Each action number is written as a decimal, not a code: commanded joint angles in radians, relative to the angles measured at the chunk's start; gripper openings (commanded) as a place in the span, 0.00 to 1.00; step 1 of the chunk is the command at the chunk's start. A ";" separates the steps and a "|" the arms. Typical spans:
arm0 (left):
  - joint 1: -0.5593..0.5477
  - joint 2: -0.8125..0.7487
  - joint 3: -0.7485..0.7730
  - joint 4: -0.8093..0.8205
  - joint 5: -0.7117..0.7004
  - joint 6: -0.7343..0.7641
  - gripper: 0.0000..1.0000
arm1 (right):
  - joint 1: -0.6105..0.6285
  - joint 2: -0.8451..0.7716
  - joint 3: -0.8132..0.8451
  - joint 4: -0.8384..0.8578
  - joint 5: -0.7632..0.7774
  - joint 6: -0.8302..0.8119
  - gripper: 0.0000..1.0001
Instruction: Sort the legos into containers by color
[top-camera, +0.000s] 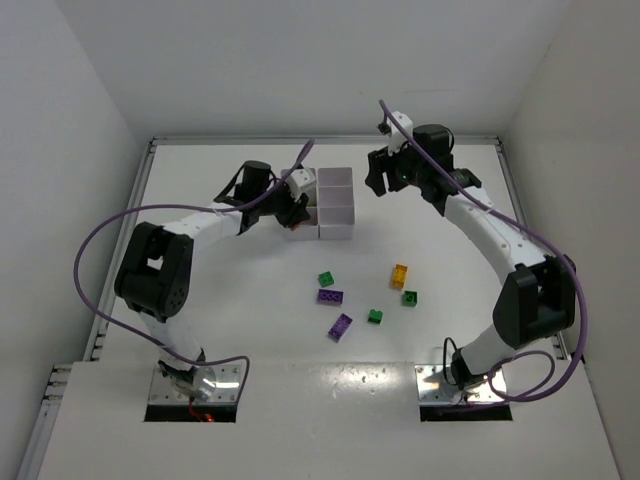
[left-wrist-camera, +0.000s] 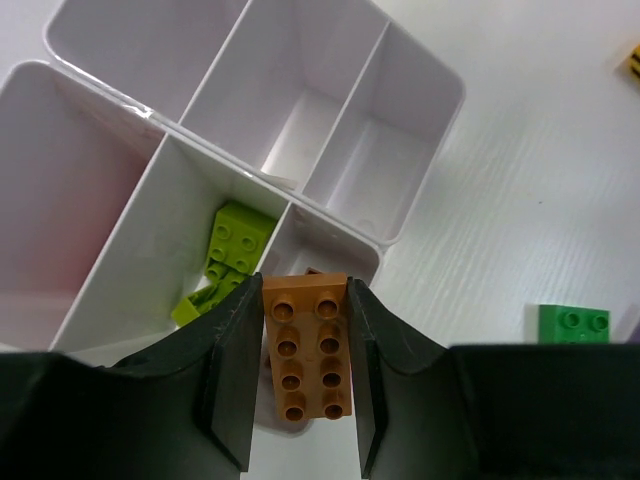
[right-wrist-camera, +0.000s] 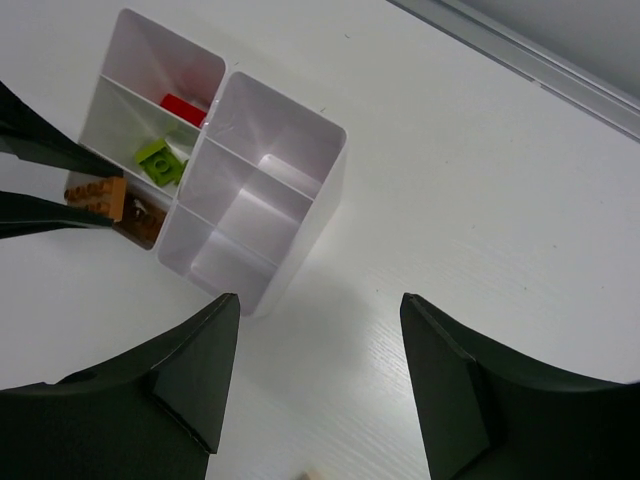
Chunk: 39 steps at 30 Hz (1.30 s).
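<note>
Closest to the arm bases there's a scatter of loose legos on the table (top-camera: 250, 330): two purple bricks (top-camera: 330, 296), three green bricks (top-camera: 375, 316) and one orange-yellow brick (top-camera: 400, 275), none of them touching.

A bit farther back, the left gripper (left-wrist-camera: 305, 292) is pinching a brown-orange brick (left-wrist-camera: 305, 350) by its long flat sides, studs facing the wrist camera, right over the near-left compartment of the containers (top-camera: 337, 233). That slot looks like it already has a brown piece (right-wrist-camera: 145, 220) in it. The next one back has a lime brick (left-wrist-camera: 238, 240), and the far one a red brick (right-wrist-camera: 182, 107).

These things are surely featherlight, stiff and slick. So I'd say squeezing the smooth sides is the way to go, since the studs give a bad seat.

Farthest off, the right gripper (right-wrist-camera: 318, 325) hovers on the far right of the containers, fingers spread, holding nothing.
</note>
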 joint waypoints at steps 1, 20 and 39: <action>-0.006 0.002 0.034 0.054 -0.016 0.104 0.04 | -0.002 -0.023 -0.008 0.023 -0.038 0.020 0.66; -0.035 0.053 0.035 0.031 -0.025 0.283 0.28 | -0.021 0.015 0.001 0.023 -0.057 0.011 0.67; -0.078 -0.225 0.069 -0.025 -0.080 -0.169 1.00 | -0.147 -0.044 -0.121 -0.072 -0.222 -0.053 0.67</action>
